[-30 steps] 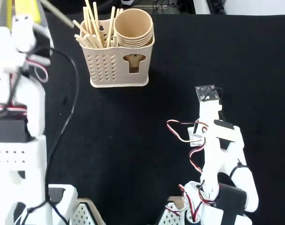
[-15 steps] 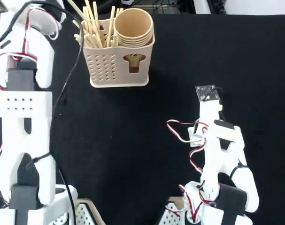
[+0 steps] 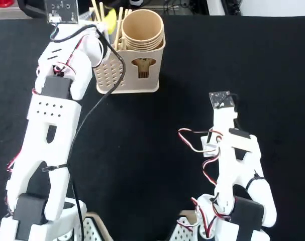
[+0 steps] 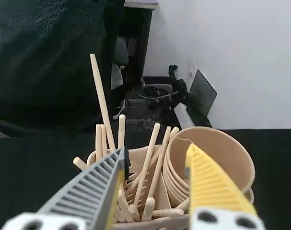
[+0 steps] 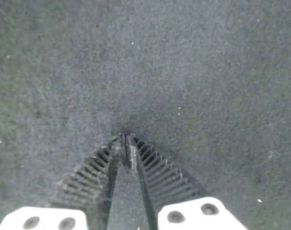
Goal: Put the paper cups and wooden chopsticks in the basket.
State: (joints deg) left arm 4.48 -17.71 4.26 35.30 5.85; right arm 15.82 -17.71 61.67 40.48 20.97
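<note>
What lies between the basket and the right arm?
Just bare black cloth, per the high view, between the basket and the right arm.

The basket (image 3: 134, 80) is beige with punched slots, the paper cups (image 3: 142, 27) tan, the wooden chopsticks (image 4: 101, 100) pale, the counter (image 3: 142, 150) black.

Upright chopsticks (image 4: 100, 96) crowd one half of the basket (image 3: 137, 80), stacked paper cups (image 3: 142, 27) the other — little room inside. The left arm (image 3: 52, 130) flanks it; open black table (image 3: 162, 130) reaches to the right arm (image 3: 235, 155).
</note>
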